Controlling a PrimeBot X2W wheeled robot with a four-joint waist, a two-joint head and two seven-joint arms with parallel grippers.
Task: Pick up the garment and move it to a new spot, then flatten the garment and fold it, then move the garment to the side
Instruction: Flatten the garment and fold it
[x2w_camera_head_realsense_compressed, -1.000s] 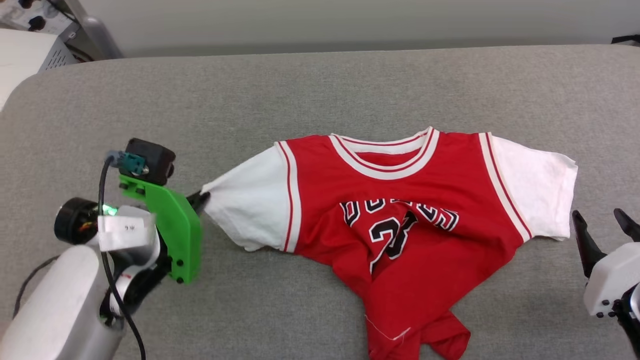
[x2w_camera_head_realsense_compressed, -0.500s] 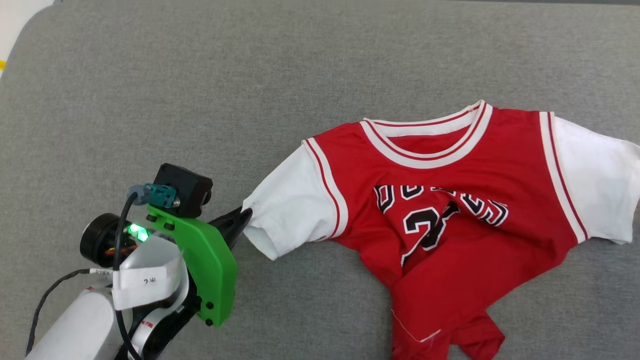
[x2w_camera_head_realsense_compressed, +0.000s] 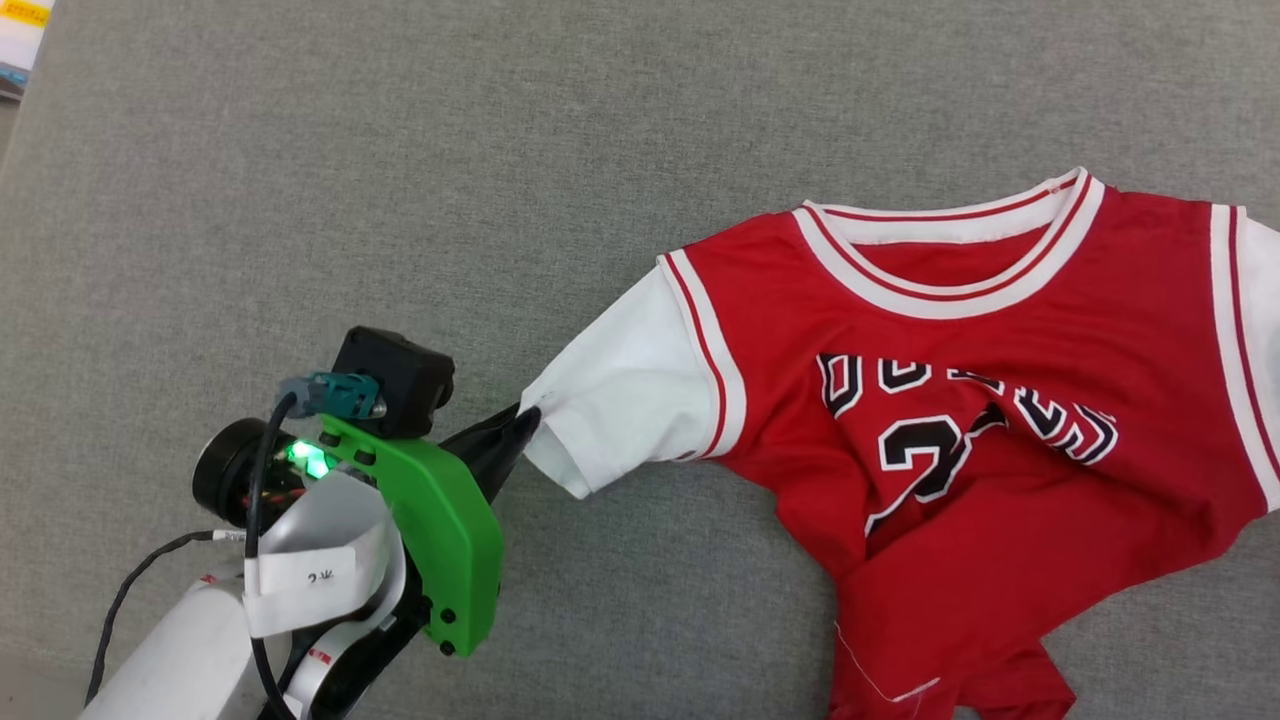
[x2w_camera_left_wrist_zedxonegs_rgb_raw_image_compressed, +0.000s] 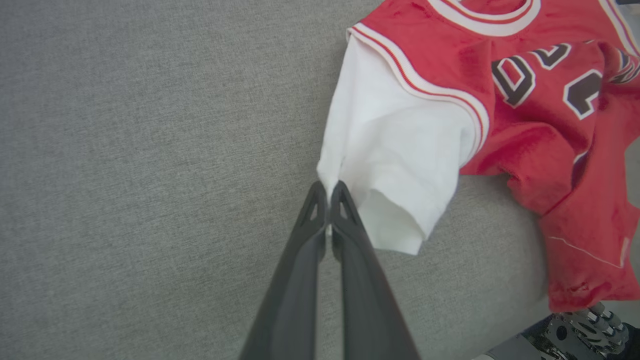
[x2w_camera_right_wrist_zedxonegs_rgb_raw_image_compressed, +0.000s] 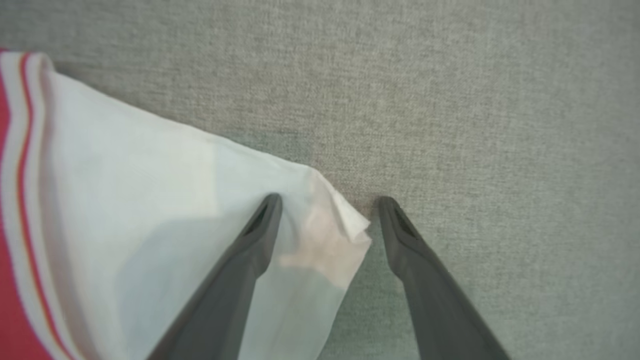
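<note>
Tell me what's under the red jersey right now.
The red jersey shirt with white sleeves lies on the grey woven fabric surface, which shows beside it. Anything beneath its crumpled lower half is covered and cannot be seen.

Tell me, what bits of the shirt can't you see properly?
- Chest print, head view: creases swallow the letters.
- Jersey hem, head view: cut off by the bottom edge.
- White sleeve, right wrist view: blurred; whether the open right gripper touches it is unclear.
</note>
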